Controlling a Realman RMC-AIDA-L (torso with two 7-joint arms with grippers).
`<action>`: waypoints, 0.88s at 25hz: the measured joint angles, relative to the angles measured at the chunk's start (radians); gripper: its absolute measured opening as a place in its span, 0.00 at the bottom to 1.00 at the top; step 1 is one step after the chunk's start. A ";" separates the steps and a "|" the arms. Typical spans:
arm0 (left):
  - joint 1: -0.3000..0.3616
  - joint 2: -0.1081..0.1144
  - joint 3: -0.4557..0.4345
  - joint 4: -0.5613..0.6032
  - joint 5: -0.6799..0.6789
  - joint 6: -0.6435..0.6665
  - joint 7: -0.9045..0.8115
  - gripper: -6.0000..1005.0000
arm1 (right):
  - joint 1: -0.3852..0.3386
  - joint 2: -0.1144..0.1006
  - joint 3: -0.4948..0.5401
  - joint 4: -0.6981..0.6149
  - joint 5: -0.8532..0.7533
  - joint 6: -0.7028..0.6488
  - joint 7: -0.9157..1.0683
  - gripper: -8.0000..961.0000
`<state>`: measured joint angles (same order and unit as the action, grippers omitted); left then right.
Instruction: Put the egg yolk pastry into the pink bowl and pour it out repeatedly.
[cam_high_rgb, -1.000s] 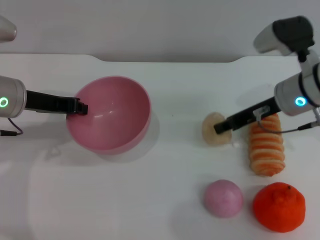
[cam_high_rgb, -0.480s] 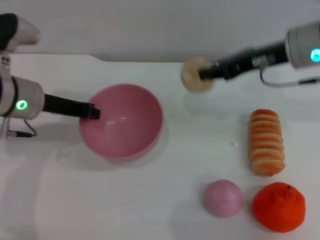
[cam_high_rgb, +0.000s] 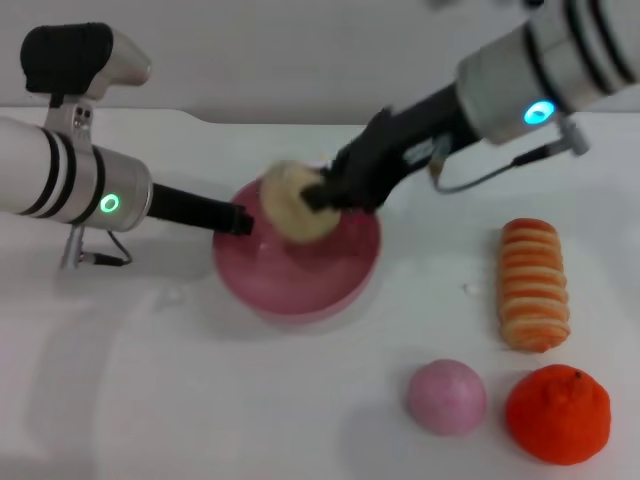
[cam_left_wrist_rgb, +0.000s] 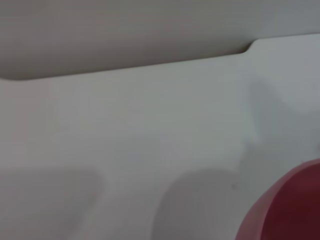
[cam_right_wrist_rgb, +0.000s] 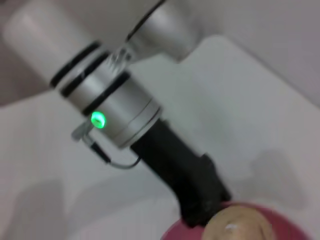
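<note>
Head view: right gripper (cam_high_rgb: 318, 195) clamped on the egg yolk pastry (cam_high_rgb: 295, 202), holding it above the pink bowl (cam_high_rgb: 297, 262), over the bowl's middle. Half a second ago the pastry was in the air up and right of the bowl; a second ago it lay on the table beside the bread roll (cam_high_rgb: 534, 284). Left gripper (cam_high_rgb: 240, 219) pinches the bowl's left rim, fingers closed on it. Bowl and left arm have shifted rightward across both earlier frames.

Right wrist view: left arm with green light, black gripper at the bowl rim (cam_right_wrist_rgb: 200, 220), pastry top just beside it (cam_right_wrist_rgb: 239, 225).

Left wrist view: only a sliver of the bowl (cam_left_wrist_rgb: 290, 210) and bare tabletop.

Surface: white table (cam_high_rgb: 250, 400), matte, notched at its far edge. Pink ball (cam_high_rgb: 446, 396) and orange (cam_high_rgb: 558, 413) unmoved near the front right, almost touching. Plain grey wall behind.
</note>
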<state>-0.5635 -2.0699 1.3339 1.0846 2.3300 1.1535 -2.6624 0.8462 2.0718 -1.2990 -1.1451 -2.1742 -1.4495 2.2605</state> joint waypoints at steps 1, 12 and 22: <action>0.000 0.001 0.002 0.001 -0.011 -0.004 0.000 0.01 | 0.002 0.000 -0.024 0.008 -0.006 0.011 -0.002 0.16; 0.000 0.004 -0.005 0.008 -0.028 -0.020 -0.001 0.01 | -0.015 0.004 -0.041 0.007 -0.056 0.051 0.009 0.38; 0.152 0.008 0.129 0.198 -0.022 -0.207 0.021 0.01 | -0.176 -0.002 0.306 0.024 -0.009 0.174 0.007 0.56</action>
<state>-0.4119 -2.0620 1.4624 1.2829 2.3075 0.9469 -2.6417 0.6706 2.0702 -0.9928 -1.1212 -2.1836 -1.2754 2.2670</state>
